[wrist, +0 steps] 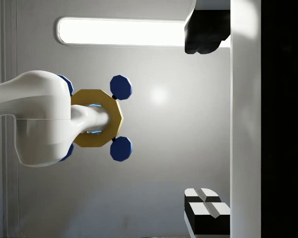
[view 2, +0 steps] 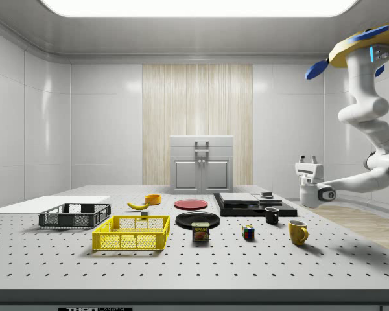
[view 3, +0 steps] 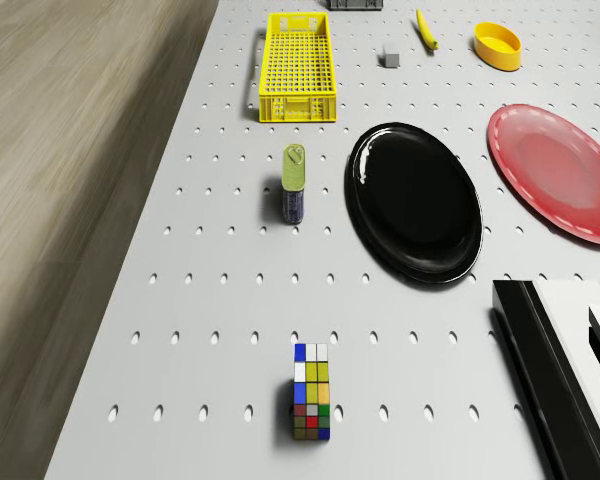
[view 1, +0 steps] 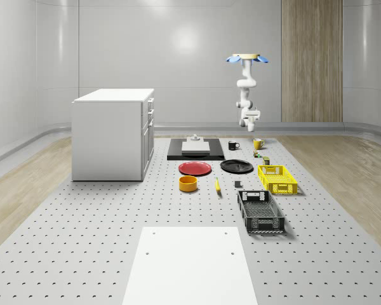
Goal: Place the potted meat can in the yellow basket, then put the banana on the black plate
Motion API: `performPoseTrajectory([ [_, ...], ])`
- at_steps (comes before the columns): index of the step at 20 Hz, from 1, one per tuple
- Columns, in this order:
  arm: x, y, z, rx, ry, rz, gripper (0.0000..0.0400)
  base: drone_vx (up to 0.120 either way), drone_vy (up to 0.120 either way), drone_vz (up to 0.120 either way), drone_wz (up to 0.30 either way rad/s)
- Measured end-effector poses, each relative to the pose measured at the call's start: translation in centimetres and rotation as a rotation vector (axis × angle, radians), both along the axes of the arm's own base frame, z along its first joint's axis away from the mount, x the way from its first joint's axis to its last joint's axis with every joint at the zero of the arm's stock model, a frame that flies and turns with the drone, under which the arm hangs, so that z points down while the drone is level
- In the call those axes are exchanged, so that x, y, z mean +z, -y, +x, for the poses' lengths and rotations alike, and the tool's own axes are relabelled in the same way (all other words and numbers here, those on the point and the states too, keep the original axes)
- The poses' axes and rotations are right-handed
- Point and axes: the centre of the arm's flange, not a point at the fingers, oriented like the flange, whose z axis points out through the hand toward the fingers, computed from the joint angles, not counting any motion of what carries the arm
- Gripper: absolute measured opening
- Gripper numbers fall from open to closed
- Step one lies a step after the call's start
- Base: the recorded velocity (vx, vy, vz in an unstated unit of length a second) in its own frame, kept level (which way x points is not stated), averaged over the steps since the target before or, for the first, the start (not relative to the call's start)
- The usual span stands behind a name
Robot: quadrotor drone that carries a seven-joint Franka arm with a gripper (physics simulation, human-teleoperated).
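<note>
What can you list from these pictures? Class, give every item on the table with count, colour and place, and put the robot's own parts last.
Potted meat can: one, blue-sided, between yellow basket and Rubik's cube.
Yellow basket: one, beside black plate.
Black plate: one, next to red plate.
Red plate: one.
Banana: one, yellow, near orange bowl.
Orange bowl: one.
Black crate: one, nearest the whole-scene camera.
Rubik's cube: one, multicoloured.
Mugs: black mug, yellow mug.
White cabinet: one.
Drone: hovering above the mugs.
Gripper: white, raised, pointing upward.

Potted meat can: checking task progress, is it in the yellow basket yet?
Out. The potted meat can stands upright on the table beside the yellow basket, which is empty.
</note>
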Motion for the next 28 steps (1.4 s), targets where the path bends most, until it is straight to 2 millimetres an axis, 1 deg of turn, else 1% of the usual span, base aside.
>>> performPoseTrajectory([
  [1,0.0,0.0,0.0,0.0,0.001,-0.002,0.04,0.12,0.12,0.0,0.0],
  [3,0.0,-0.1,0.0,0.0,0.002,-0.006,0.04,0.12,0.0,0.0,0.0],
  [5,0.0,-0.1,0.0,0.0,0.004,-0.012,0.04,0.12,0.1,0.0,0.0],
  [13,0.0,-0.7,-0.1,-0.002,0.01,-0.07,0.04,0.12,0.0,0.0,0.0],
  [18,-0.2,-1.7,-0.1,-0.004,0.013,-0.173,0.04,0.12,0.0,0.0,0.0],
  [21,-0.5,-2.9,-0.1,-0.007,0.015,-0.293,0.04,0.12,0.0,0.0,0.0],
  [23,-0.9,-4.0,-0.1,-0.01,0.017,-0.411,0.04,0.12,0.0,0.0,0.0],
  [26,-2.3,-6.2,-0.1,-0.016,0.018,-0.673,0.04,0.12,0.0,-0.027,0.0],
  [28,-4.0,-7.8,-0.1,-0.022,0.018,-0.916,0.04,0.12,0.0,-0.12,0.0],
])
